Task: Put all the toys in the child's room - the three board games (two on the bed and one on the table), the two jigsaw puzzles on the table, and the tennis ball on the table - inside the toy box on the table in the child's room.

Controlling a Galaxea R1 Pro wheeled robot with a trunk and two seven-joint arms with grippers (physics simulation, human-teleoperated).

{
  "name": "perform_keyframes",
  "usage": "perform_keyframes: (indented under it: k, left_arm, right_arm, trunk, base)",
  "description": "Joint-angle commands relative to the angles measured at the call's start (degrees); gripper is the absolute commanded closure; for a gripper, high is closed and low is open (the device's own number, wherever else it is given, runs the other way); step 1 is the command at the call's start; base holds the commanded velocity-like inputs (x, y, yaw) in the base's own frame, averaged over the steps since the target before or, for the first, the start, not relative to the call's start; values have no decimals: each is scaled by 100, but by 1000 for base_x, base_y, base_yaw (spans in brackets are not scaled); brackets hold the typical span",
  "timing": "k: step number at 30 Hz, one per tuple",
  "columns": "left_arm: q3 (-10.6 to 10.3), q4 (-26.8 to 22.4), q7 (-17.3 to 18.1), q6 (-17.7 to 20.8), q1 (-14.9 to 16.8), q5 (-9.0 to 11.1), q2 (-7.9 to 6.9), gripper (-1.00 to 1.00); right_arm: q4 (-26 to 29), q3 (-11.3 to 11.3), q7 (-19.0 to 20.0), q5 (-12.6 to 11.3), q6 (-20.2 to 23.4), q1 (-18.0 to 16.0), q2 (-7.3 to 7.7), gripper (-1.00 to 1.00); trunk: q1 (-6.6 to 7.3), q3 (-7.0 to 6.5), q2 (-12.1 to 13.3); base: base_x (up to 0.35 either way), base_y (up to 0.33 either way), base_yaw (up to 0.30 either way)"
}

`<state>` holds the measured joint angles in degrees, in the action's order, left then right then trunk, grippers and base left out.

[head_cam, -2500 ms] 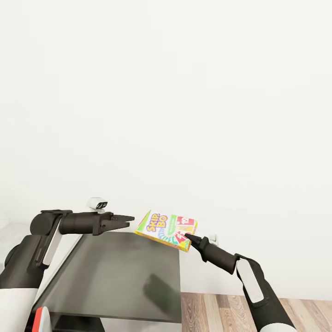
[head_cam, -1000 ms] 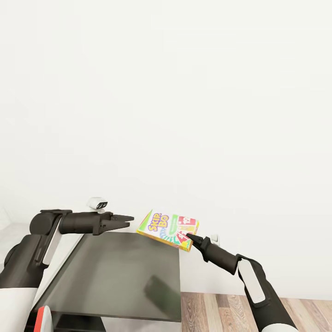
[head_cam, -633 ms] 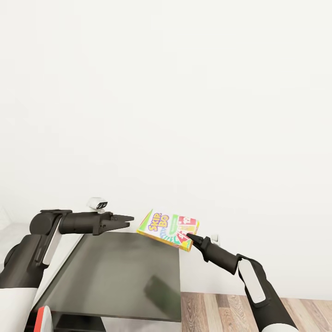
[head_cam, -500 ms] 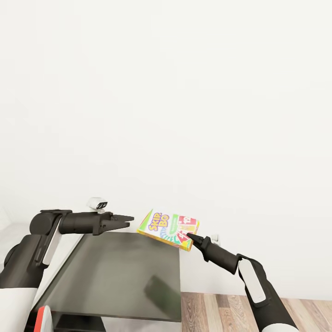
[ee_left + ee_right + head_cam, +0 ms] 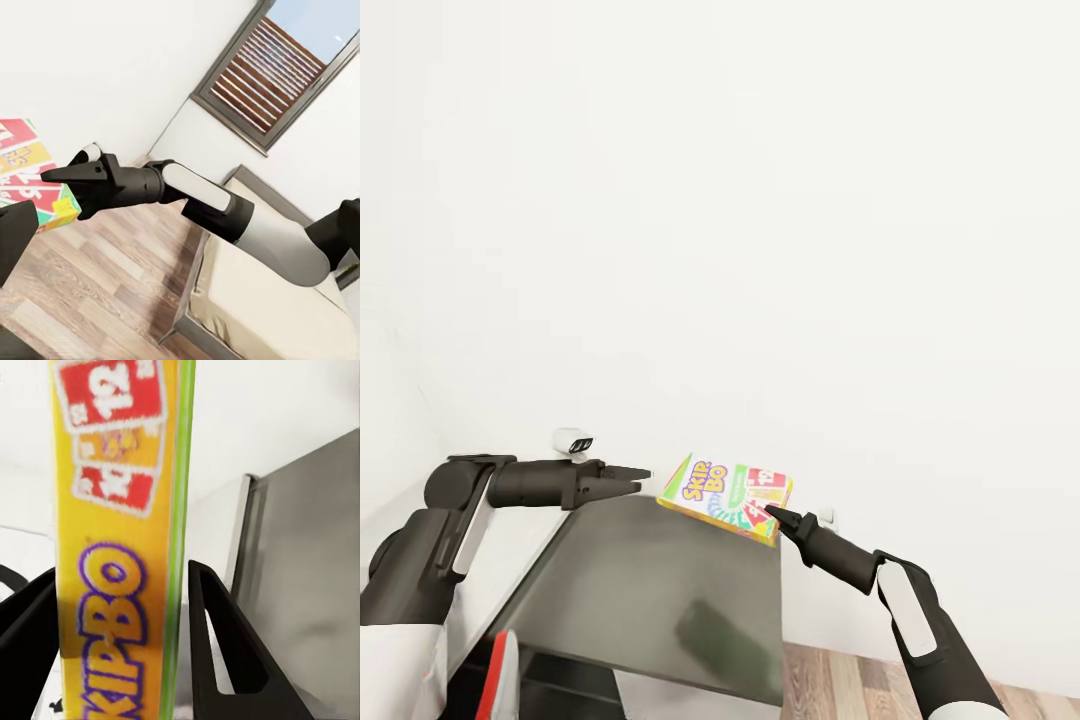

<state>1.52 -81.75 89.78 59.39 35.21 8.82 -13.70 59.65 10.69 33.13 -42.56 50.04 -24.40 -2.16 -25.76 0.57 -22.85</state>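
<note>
While the robot stands at the dark grey corner section of the desk (image 5: 660, 590), the right gripper (image 5: 772, 515) holds one board game (image 5: 728, 496), a colourful box with yellow and green edges, in the air above the desk's far corner. In the right wrist view the jaws are clamped on the box by its thin edge (image 5: 120, 585), one finger (image 5: 217, 652) on each face. The left gripper (image 5: 640, 478) hovers just beside the box with nothing in it; its jaws appear slightly open. A bed (image 5: 262, 300) lies beyond the right arm in the left wrist view. The toy box is out of sight, so transport remains to be done.

Risks:
- The grip sits near one corner; the box's weight may pivot it out of the jaws.
- Turning the base may strike the box on the wall.
</note>
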Motion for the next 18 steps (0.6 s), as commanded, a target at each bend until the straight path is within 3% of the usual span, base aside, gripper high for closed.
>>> perform_keyframes:
  k: [1,14,18]
  left_arm:
    - [-2,1,22,61,4,-1,-3,-100]
    - [187,1,22,61,4,-1,-12,-100]
    - [188,1,22,61,4,1,-77,-100]
  right_arm:
    - [1,21,22,-6,36,-4,-9,100]
    - [1,21,34,-6,32,2,-6,100]
    - [3,57,36,-6,32,5,-12,100]
  trunk:
    - [-3,6,-7]
    - [-3,7,-7]
    - [-3,10,-7]
  base:
    - [0,0,286]
    - [0,0,284]
    - [0,0,93]
